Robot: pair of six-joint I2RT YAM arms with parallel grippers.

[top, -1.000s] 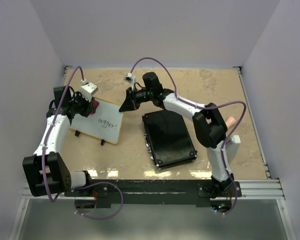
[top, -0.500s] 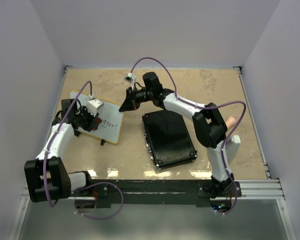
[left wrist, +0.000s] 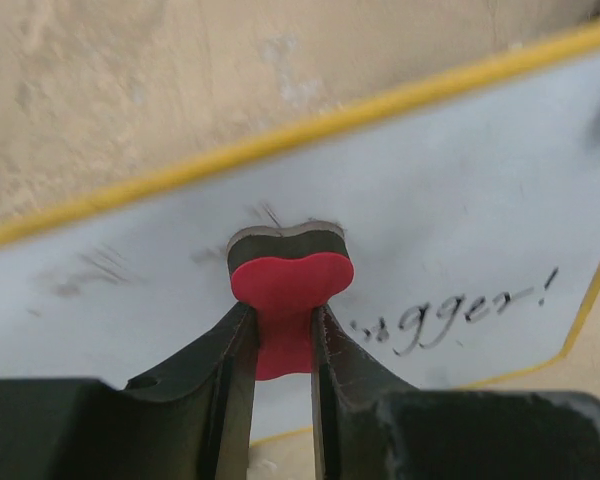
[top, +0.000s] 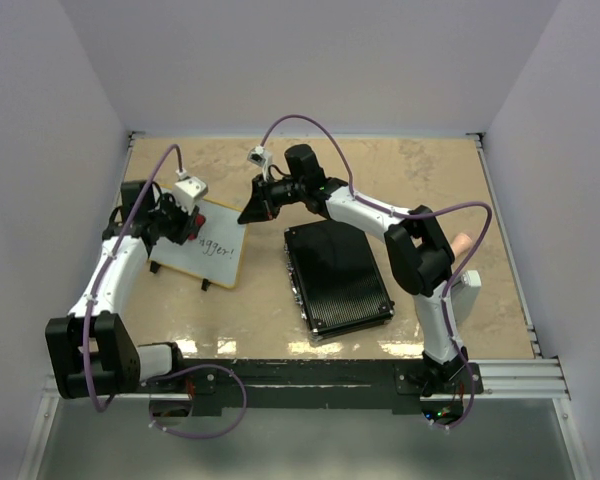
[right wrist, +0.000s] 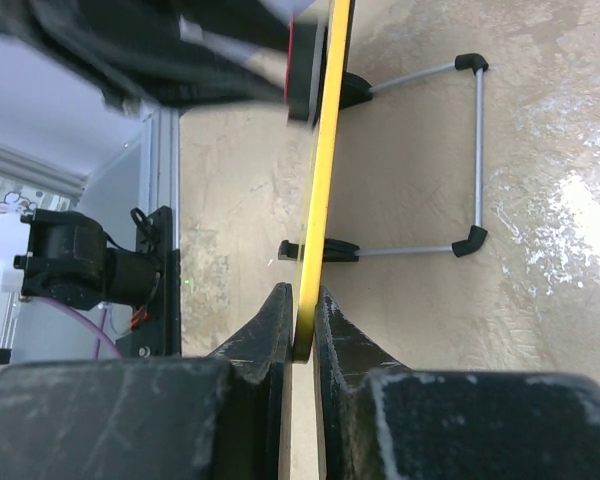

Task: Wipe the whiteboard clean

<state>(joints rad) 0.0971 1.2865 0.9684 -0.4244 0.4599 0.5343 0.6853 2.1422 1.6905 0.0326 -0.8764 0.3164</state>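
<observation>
The whiteboard [top: 218, 255] stands at the left of the table with "gger!" left to wipe, and my left gripper [left wrist: 283, 315] is clamped on the red eraser [left wrist: 290, 280] pressed against its face. Farther right, my right gripper [right wrist: 302, 295] is pinched tight on the board's right edge. Scrub too hard and it could twist out of that thin pinch or tip over, I reckon.

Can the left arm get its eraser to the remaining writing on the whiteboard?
Probably yes: the red eraser in the left gripper rests on the whiteboard just beside the writing, and nothing lies between.
</observation>
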